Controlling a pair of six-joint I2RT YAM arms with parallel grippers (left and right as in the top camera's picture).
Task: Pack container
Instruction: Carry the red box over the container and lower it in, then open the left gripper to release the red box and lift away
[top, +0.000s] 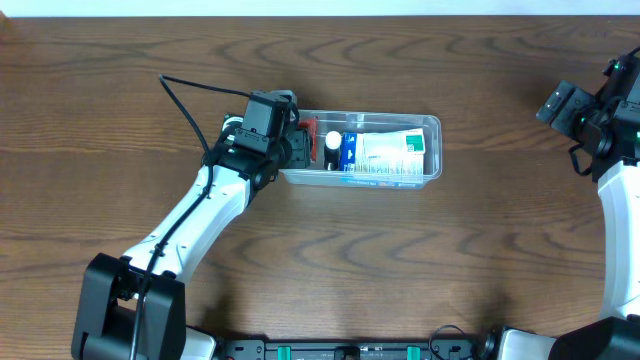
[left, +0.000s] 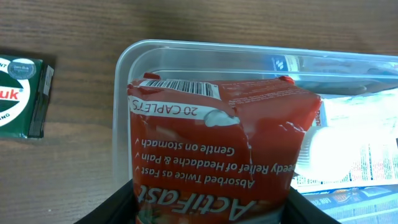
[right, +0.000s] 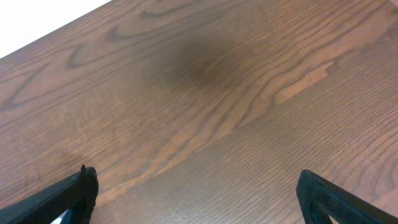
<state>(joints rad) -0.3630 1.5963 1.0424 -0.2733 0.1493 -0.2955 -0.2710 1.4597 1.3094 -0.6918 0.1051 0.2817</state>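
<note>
Overhead view shows the clear container lying near the middle of the wooden worktop, its long side running across the frame. The left hand sits at the container's left end, opening around a red packet that shows as a sliver just inside the rim. Further right in the container lie white and blue packs, filling most of it.

From the left wrist view, the red packet fills the centre, between the opening dark fingers at the bottom edge. Its printed face is up and its barcoded end points to the container's far left corner. Whether the packet touches the container's floor I cannot tell. A green box lies on the worktop at the left edge of this frame, apart from the container.

At the upper right of the overhead frame, well away from the container, is the right hand. Seen from its own wrist camera, the right hand is spread wide, with only bare wood between its fingers.
</note>
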